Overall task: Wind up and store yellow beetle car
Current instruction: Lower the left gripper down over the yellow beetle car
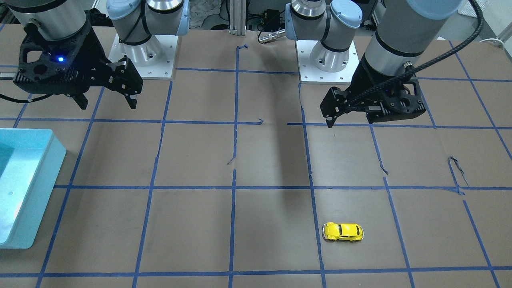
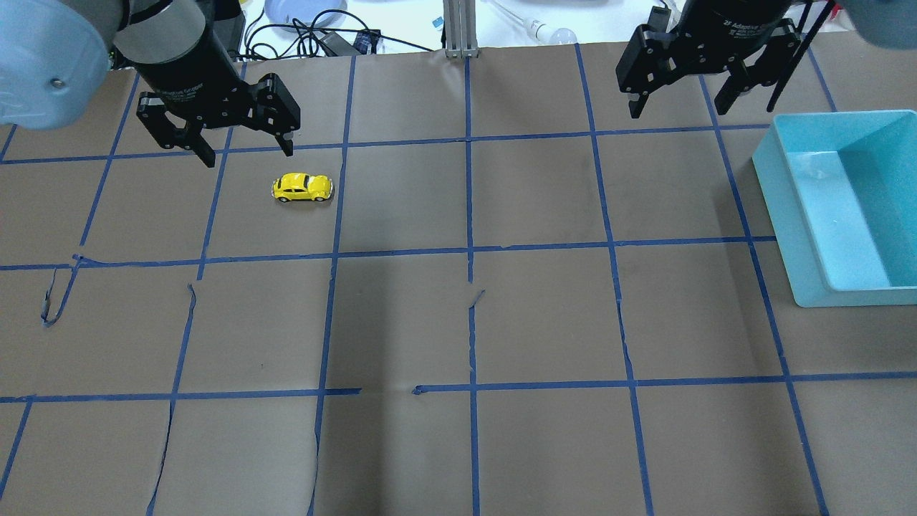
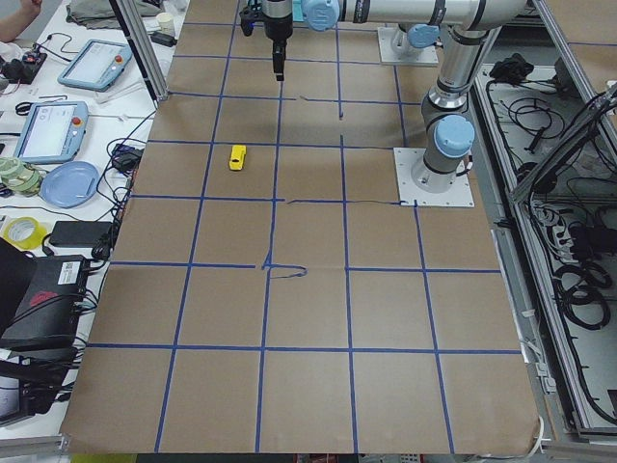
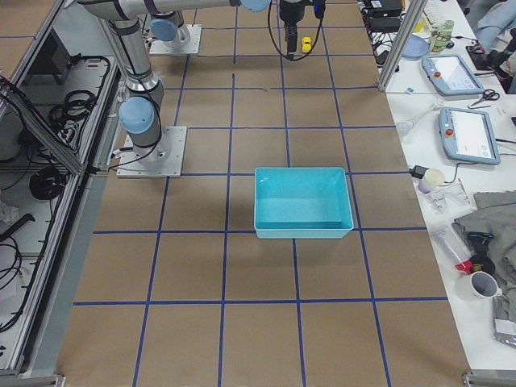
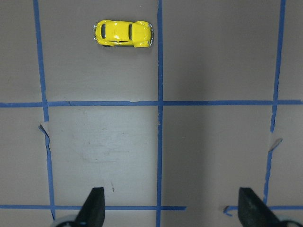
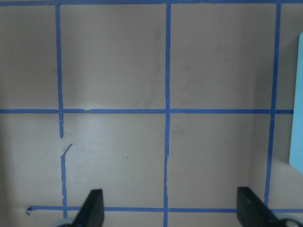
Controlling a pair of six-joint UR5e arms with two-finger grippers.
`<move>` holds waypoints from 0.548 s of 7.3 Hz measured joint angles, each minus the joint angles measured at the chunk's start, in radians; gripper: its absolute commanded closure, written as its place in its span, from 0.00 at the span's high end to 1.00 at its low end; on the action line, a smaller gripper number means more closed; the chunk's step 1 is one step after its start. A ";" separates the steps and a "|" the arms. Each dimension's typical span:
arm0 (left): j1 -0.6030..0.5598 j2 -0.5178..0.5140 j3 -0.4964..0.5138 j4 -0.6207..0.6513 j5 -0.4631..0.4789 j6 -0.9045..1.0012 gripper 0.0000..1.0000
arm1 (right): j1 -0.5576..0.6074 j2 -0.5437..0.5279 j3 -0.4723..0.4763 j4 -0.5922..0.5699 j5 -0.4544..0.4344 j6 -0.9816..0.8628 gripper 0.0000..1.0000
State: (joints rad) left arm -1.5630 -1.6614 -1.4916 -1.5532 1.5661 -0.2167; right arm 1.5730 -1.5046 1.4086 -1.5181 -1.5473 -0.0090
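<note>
On table (image 5: 213, 56), left wrist sees yellow beetle car (image 5: 123, 33).

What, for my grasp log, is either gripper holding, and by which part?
Nothing is held. The left gripper and the right gripper are both open and empty; the yellow beetle car sits on the table, apart from both.

Bright, even overhead light casts soft shadows; focus sharp.
</note>
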 measured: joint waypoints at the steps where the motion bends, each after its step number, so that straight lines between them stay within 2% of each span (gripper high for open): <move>1: 0.002 -0.008 0.000 0.016 -0.002 -0.165 0.97 | -0.001 -0.003 0.005 0.000 -0.002 -0.001 1.00; 4: 0.012 -0.068 -0.014 0.127 -0.015 -0.565 1.00 | -0.001 -0.005 0.010 -0.003 -0.004 -0.003 1.00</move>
State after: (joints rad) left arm -1.5513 -1.7292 -1.5052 -1.4258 1.5514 -0.7822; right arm 1.5722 -1.5099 1.4186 -1.5207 -1.5517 -0.0121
